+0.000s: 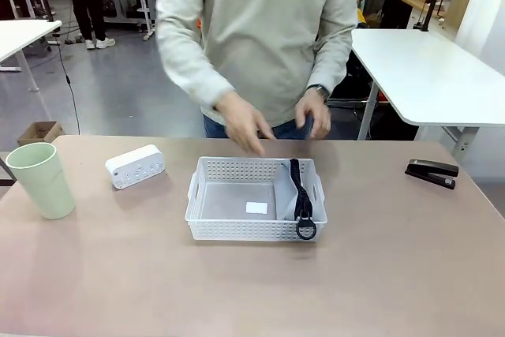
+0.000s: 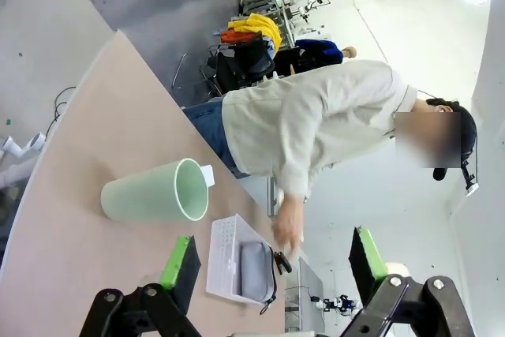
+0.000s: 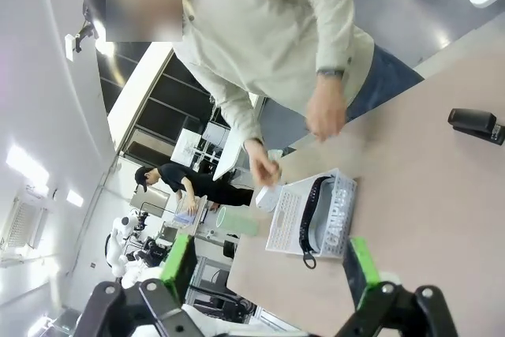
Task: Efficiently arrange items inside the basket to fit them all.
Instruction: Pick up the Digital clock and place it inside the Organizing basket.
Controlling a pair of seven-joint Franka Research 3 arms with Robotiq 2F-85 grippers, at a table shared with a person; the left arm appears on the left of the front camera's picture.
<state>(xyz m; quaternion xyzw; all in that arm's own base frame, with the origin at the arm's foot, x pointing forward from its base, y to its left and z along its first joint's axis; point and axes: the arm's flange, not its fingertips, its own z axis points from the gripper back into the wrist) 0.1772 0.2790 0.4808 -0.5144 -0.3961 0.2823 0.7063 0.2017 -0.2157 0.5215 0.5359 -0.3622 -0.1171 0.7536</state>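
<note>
Across the table, a person's hand (image 1: pixel 243 125) hovers over the far rim of the white basket (image 1: pixel 237 168), the other hand (image 1: pixel 313 114) just behind it. The grey pouch (image 1: pixel 286 191) lies inside the basket at its right end. Left of the basket sit the white device (image 1: pixel 135 166) and, farther out, the green cup (image 1: pixel 41 179); the black stapler (image 1: pixel 432 173) lies well to its right. The left gripper (image 2: pixel 272 238) and right gripper (image 3: pixel 272 241) both hang with fingers spread wide, holding nothing

In basket (image 1: pixel 237 167), at right, pouch (image 1: pixel 287 195); cup (image 1: pixel 41 179), device (image 1: pixel 135 166) left; stapler (image 1: pixel 431 173) right
</note>
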